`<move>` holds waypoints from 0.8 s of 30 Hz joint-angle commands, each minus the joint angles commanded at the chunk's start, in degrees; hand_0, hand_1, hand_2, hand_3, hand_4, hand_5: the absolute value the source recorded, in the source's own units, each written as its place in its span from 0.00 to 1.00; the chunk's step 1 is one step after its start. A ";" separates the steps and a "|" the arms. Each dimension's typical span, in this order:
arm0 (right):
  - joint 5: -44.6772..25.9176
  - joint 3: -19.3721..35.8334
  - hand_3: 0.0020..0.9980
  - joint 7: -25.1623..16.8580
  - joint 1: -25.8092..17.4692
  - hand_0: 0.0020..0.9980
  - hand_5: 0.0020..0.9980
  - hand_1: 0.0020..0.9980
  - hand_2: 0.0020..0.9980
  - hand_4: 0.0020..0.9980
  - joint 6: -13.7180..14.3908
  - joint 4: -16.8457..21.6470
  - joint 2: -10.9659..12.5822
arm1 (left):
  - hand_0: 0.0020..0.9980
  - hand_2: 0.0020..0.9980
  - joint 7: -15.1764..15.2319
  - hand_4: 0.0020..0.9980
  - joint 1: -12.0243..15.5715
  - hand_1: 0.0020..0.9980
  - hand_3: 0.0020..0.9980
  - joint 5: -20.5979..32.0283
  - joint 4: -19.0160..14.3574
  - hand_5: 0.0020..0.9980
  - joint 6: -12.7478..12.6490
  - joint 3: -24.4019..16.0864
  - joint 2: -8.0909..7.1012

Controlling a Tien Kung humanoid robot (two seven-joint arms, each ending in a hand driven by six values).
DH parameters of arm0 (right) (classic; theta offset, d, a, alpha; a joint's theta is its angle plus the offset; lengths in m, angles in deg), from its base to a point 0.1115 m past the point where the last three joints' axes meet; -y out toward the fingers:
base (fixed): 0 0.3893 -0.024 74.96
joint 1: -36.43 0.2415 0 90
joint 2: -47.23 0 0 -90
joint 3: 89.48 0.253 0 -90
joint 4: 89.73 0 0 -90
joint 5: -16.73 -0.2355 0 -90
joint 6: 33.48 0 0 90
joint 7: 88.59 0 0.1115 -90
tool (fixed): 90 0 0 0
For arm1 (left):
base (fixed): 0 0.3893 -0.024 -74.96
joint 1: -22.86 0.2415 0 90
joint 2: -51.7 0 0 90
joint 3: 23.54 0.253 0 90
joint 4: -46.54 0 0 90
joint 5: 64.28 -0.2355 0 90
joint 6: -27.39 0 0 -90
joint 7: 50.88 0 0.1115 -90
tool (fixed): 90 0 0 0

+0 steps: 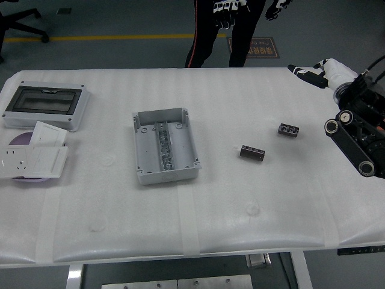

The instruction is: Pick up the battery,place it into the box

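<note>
Two batteries lie on the white table, right of centre. The nearer battery is a short dark cylinder with a brownish sleeve and pale markings, lying on its side. The second battery, similar but blacker, lies near it, farther back and to the right. The box, an open grey rectangular shell with a metal rail along its floor, sits left of both, well apart. The right hand hovers over the far right edge, fingers extended and holding nothing. A person's gloved hands show at the far side.
</note>
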 joint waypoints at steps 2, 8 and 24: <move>0.42 -0.45 0.85 0.00 -0.03 0.82 1.00 0.65 0.70 1.00 0.88 -0.07 0.15 | 0.43 0.56 -0.03 0.47 0.03 0.61 0.38 -0.04 -0.01 0.36 0.01 -0.02 0.02; 5.48 0.06 0.88 0.00 -0.19 0.81 1.00 0.65 0.70 1.00 -1.43 -0.87 -0.53 | 0.43 0.56 -0.03 0.47 -0.04 0.61 0.38 -0.22 0.00 0.36 0.10 -0.15 0.04; -0.63 -0.70 0.82 0.00 -1.27 0.77 1.00 0.62 0.67 1.00 3.76 -2.03 0.14 | 0.44 0.56 -0.11 0.47 -0.18 0.61 0.38 -0.87 0.03 0.36 0.18 -0.60 -0.17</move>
